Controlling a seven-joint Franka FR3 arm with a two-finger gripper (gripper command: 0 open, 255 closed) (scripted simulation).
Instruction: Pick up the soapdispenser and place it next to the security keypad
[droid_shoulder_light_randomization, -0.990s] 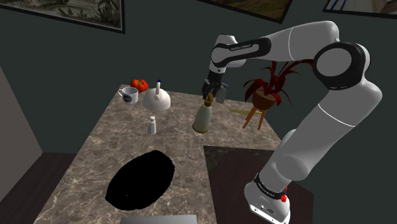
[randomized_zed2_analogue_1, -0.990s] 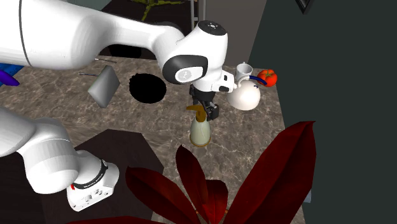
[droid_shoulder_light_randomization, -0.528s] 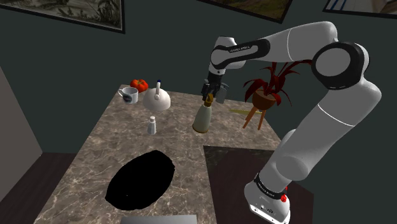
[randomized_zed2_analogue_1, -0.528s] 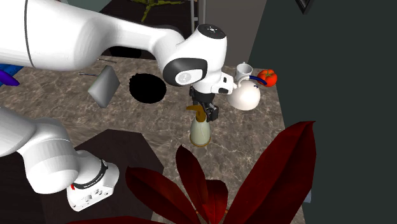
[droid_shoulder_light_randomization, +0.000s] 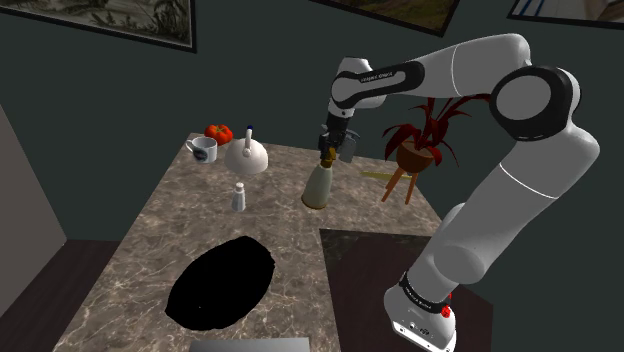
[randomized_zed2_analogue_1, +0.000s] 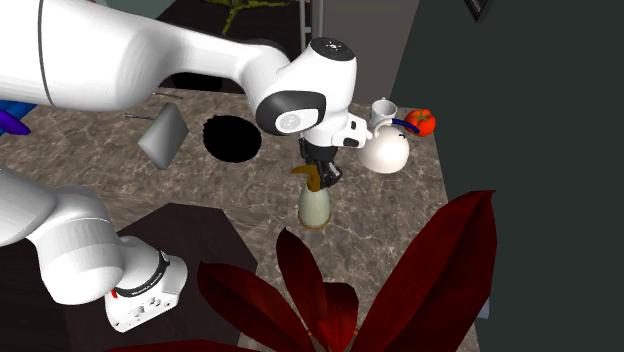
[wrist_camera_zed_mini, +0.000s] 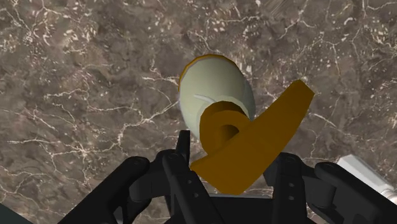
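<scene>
Wrist view: gripper (wrist_camera_zed_mini: 232, 162) clamped on pump (wrist_camera_zed_mini: 267, 127), one finger each side. Shoulder view: dispenser (droid_shoulder_light_randomization: 319, 185) upright on counter (droid_shoulder_light_randomization: 200, 240), near teapot (droid_shoulder_light_randomization: 246, 156), on side away from mug (droid_shoulder_light_randomization: 203, 150). Body cream, bulbous; pump ochre, spout slanted. Second exterior view adds grey wedge (randomized_zed2_analogue_1: 163, 137), well apart from teapot. Count: one dispenser, one teapot, one mug, one shaker (droid_shoulder_light_randomization: 239, 197), one plant (droid_shoulder_light_randomization: 425, 135).
</scene>
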